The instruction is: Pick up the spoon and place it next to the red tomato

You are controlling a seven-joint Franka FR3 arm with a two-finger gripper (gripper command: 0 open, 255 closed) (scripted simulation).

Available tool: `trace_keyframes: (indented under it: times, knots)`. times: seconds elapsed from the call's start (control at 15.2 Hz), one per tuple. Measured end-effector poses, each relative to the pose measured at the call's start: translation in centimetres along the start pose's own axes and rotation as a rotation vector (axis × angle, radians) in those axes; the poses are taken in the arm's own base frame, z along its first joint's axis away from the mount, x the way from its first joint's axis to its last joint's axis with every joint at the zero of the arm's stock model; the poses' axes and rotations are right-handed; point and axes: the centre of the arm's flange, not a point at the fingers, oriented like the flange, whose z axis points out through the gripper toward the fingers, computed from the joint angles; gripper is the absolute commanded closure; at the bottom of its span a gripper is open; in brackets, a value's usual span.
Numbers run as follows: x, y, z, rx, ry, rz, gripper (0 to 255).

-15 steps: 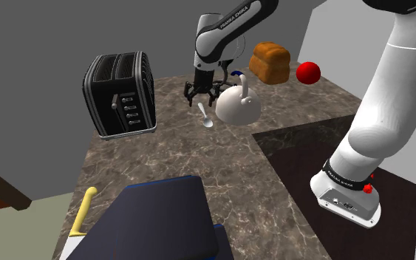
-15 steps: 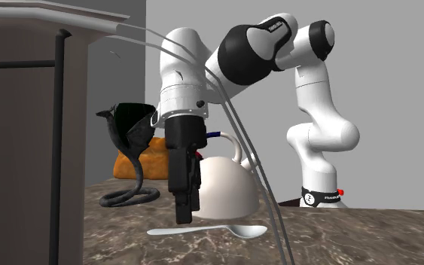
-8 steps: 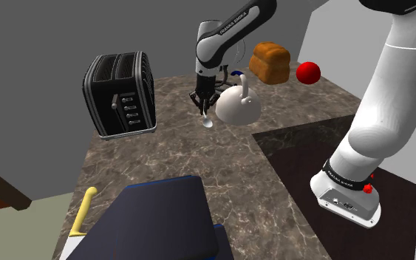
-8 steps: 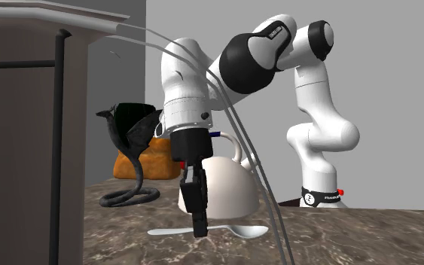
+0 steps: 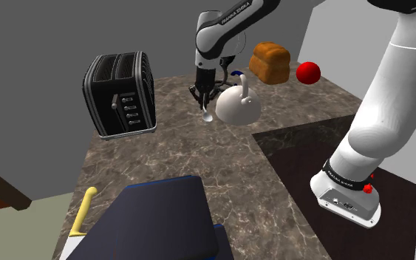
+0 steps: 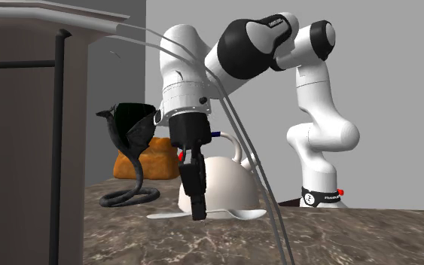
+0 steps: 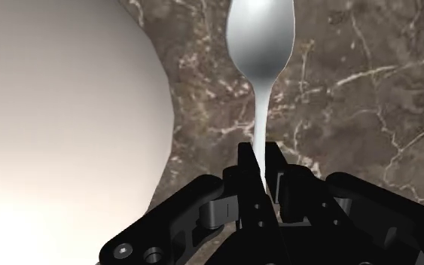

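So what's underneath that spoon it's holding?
Brown marbled countertop shows beneath the spoon, with the white kettle beside it. The gripper hides the handle's end and whatever lies under it.

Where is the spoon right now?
In the shoulder view the spoon hangs clasped in the gripper, just left of the white kettle and right of the black toaster.

The spoon [image 7: 261, 45] between the fingers [image 7: 248, 167] looks like polished silvery metal, smooth and glossy. The fingers are matt black and plastic-looking. Beside them, the white kettle [image 7: 59, 113] is smooth with a soft sheen. Beneath them, the countertop [image 7: 353, 90] is dark brown, pale-veined stone.
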Motion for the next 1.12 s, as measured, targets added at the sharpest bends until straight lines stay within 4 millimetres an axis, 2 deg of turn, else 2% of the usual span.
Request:
trace_keyframes:
  times: [1.12]
  knots:
    - [-1.2, -1.3, -8.7, 0.000, 0.000, 0.000, 255]
